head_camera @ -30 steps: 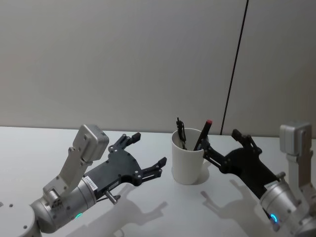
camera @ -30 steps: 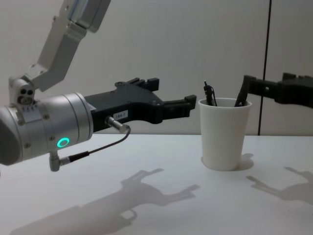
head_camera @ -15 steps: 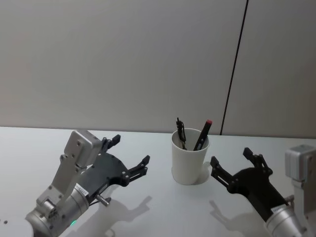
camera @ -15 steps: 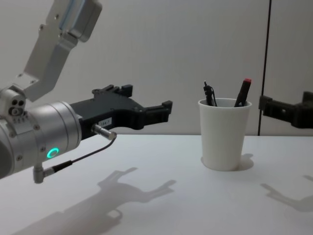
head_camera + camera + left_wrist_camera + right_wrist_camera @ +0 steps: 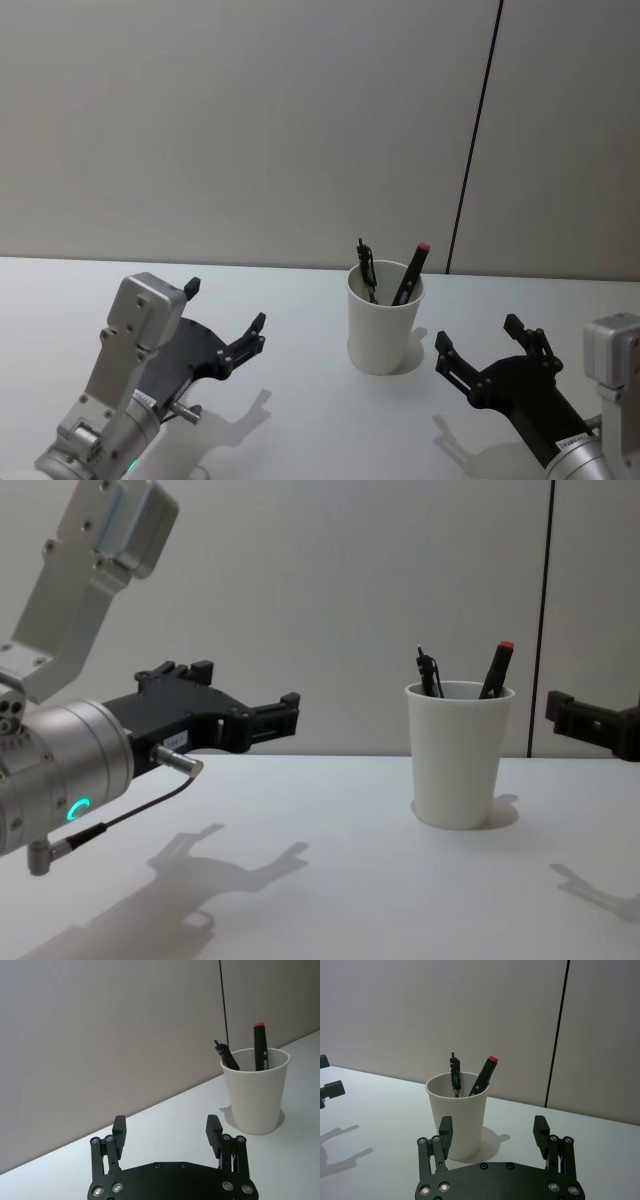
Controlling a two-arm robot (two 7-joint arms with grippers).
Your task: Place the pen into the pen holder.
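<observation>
The pen holder (image 5: 384, 335) is a white paper cup standing upright on the white table, mid-right. Two pens stand in it, leaning on the rim: a black pen with a clip (image 5: 366, 270) and a black pen with a red cap (image 5: 411, 272). My left gripper (image 5: 225, 305) hovers open and empty to the cup's left, well apart from it. My right gripper (image 5: 478, 335) hovers open and empty to the cup's right, a short way off. The left wrist view has the cup (image 5: 256, 1092) ahead of the open left gripper (image 5: 166, 1127). In the right wrist view the cup (image 5: 457, 1115) stands just beyond the open right gripper (image 5: 493, 1125).
The white table (image 5: 320, 420) is bare around the cup, with free room between and in front of the two arms. A plain grey wall with a dark vertical seam (image 5: 475, 140) rises behind the table's far edge.
Both arms have drawn back from the cup toward me, the right gripper leaving the red-capped pen's side. The cup and both pens have not moved.
</observation>
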